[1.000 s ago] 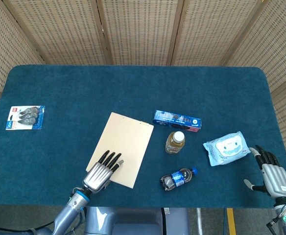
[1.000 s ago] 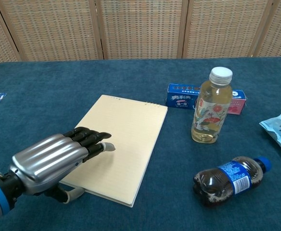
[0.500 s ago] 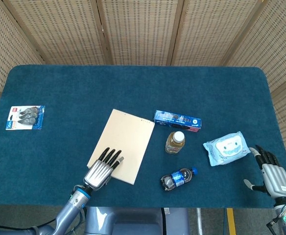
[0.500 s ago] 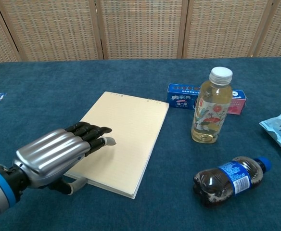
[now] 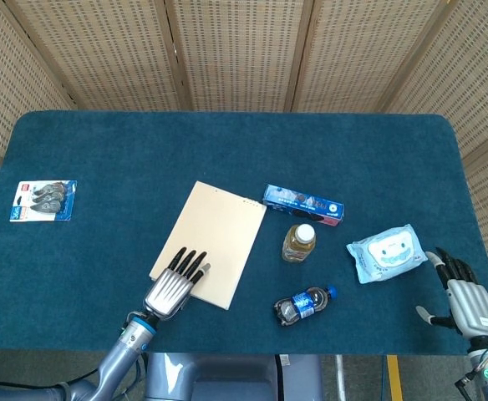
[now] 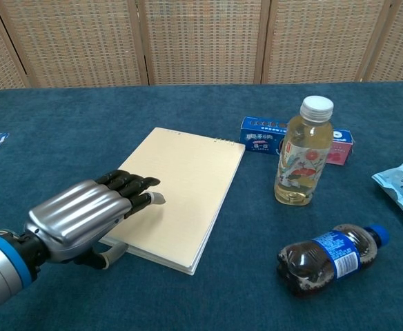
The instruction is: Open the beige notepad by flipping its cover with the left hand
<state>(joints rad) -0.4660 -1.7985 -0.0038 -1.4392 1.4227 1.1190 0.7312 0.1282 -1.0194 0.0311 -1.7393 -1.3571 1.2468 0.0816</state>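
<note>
Head view: the left hand (image 5: 174,283) lies palm down with its fingers (image 5: 187,262) extended side by side over the near left corner of the beige notepad (image 5: 214,241); it grips nothing. The notepad lies flat and closed on the blue table (image 5: 144,150), stretching away from the fingertips. Beyond the notepad's far right corner lies a blue box (image 5: 302,205); to the hand's right stand a yellow drink bottle (image 5: 298,242) and, nearer, a dark bottle (image 5: 304,303) on its side. A card of clips (image 5: 43,200) lies well apart to the hand's far left. The right hand (image 5: 464,299) hovers above the table's near right edge, fingers loosely spread and empty, just beside a wipes pack (image 5: 386,251).

Chest view: the left hand (image 6: 91,214) covers the notepad's (image 6: 184,189) near left corner, fingertips (image 6: 145,183) over the cover; whether they press it cannot be told.
</note>
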